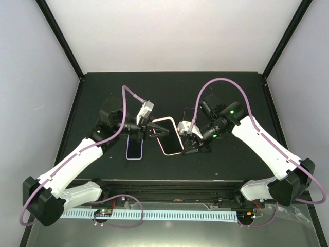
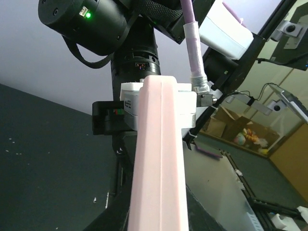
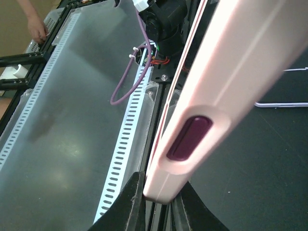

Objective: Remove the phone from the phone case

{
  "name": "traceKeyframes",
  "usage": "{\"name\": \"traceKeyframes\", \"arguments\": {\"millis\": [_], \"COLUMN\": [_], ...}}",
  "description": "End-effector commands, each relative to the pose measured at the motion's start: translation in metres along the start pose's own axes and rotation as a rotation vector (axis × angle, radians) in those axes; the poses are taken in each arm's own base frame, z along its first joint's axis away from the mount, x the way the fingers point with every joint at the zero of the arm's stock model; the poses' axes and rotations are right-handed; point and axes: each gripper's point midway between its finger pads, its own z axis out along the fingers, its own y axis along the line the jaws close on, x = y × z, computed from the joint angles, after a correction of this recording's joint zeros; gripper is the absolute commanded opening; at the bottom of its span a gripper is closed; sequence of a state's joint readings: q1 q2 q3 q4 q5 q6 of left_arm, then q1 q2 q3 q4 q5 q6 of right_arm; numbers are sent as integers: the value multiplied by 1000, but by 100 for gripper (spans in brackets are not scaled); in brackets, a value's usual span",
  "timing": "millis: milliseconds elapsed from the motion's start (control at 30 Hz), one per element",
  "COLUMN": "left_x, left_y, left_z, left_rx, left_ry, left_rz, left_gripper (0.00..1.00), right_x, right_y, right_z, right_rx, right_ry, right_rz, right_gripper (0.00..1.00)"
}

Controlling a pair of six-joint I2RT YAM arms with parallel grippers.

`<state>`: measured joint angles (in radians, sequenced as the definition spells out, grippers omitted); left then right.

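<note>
Phone case (image 1: 163, 119) overhead: a salmon-pink rim around the dark phone (image 1: 168, 136) seated in it, over the middle of the table (image 1: 231, 92), between my left end effector (image 1: 153, 129) and right end effector (image 1: 186, 143). Left wrist view: the pink edge runs straight away from the camera, and the left end effector is clamped shut on it. Right wrist view: both fingers (image 3: 130, 204) pinch the case's edge just below a dark purple button (image 3: 188, 138).

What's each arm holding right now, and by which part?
Both hold the phone case: left gripper on one long edge, right gripper, jaws pinching the opposite edge near the side button.
</note>
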<state>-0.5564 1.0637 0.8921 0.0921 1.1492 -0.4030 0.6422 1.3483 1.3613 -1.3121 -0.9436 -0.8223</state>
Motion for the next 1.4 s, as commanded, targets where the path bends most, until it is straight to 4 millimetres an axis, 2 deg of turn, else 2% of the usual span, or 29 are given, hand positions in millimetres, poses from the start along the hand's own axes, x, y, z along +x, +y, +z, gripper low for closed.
{"name": "traceKeyframes", "arguments": {"millis": [0,233,433,500,600,900,1067,1200,1367], "left_x": [-12,-15,-13,-12,-10,-4,-7,-6,-3], "left_y": [-29,-36,-48,-52,-59,-54,-56,-55,-52], "left_z": [-3,-3,-7,-9,-11,-8,-5,-4,-3], "left_rx": [128,158,171,180,201,199,212,217,216], "left_ry": [1,14,13,15,16,27,34,37,44], "left_rz": [30,-21,-1,-1,-8,-49,-49,-44,-60], "left_gripper": [2,2,2,2,2,1,2,2,2], "right_x": [1,9,10,13,17,27,24,23,22], "right_y": [-5,-5,-9,-7,-9,-22,-27,-26,-34], "right_z": [-4,1,2,2,-1,-14,-17,-20,-23], "right_rx": [64,67,90,90,113,224,248,266,319], "right_ry": [45,144,157,173,208,314,324,324,333], "right_rz": [-85,-118,-121,-126,-140,-213,-230,-254,-255], "right_gripper": [1,1,1,6,8,12,14,20,18]}}
